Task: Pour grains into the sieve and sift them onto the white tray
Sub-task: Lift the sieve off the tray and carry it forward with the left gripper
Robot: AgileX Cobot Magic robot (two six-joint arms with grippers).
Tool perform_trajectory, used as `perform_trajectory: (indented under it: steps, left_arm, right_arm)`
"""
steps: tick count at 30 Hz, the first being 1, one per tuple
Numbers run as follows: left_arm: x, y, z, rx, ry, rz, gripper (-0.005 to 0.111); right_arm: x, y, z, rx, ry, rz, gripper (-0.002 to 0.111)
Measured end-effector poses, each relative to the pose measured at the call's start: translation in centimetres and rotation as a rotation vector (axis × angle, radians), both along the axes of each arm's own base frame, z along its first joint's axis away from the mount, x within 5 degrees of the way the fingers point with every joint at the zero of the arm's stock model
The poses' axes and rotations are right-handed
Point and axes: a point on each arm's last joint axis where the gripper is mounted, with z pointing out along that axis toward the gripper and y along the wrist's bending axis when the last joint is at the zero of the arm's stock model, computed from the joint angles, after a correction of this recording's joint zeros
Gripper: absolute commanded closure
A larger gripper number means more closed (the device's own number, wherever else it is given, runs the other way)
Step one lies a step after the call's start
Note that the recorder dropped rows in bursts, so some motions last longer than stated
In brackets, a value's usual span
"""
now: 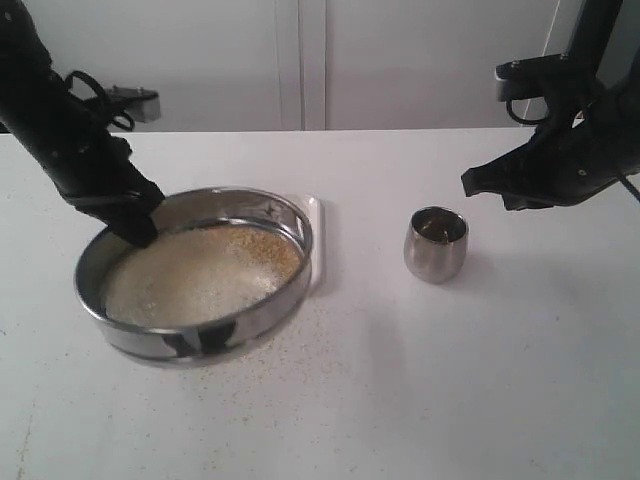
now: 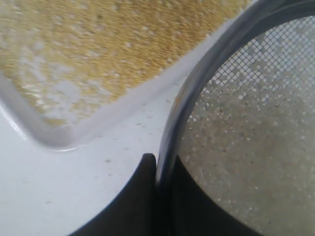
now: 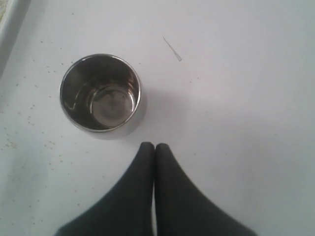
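Sifting: keep shakes short and level so fines land inside the tray | sieve [image 1: 190, 340] nearest, pale grains [image 1: 200, 272] inside, sitting over white tray [image 1: 315, 240], which shows at its 2 o'clock | left gripper [image 1: 135, 225] clamped on rim at 10 o'clock | right gripper [image 1: 470, 183] pressed together, idle near empty cup [image 1: 436, 243] at 3 o'clock

Shows a black two-fingered gripper [image 3: 154, 146], jaws pressed together, hanging over a plain white tabletop [image 3: 236, 98]. Finds a small round shiny steel cup [image 3: 101, 93] upright just beyond the fingertips, not touching them, apparently empty. Catches tiny loose golden grains [image 3: 10, 144] scattered beside the cup.
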Motion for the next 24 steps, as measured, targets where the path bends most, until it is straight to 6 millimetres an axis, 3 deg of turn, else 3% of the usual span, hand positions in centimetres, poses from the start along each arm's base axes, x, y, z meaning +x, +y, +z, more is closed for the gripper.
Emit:
perform_trajectory:
  steps: [8,18,24]
  left_arm:
    - [-3.6,-4.7,-3.8,0.043,0.018,-0.026,0.107]
    - [-5.2,-10.6,-5.3,0.031,-0.092,-0.054,0.107]
    - [-5.2,-12.3,-6.8,0.011,-0.113,-0.025,0.107]
  right_arm:
    - [0.0,0.0,0.0,0.000,0.000,0.000,0.108]
    - [0.0,0.0,0.0,0.001,0.000,-0.002,0.108]
    - [0.0,0.0,0.0,0.001,0.000,-0.002,0.108]
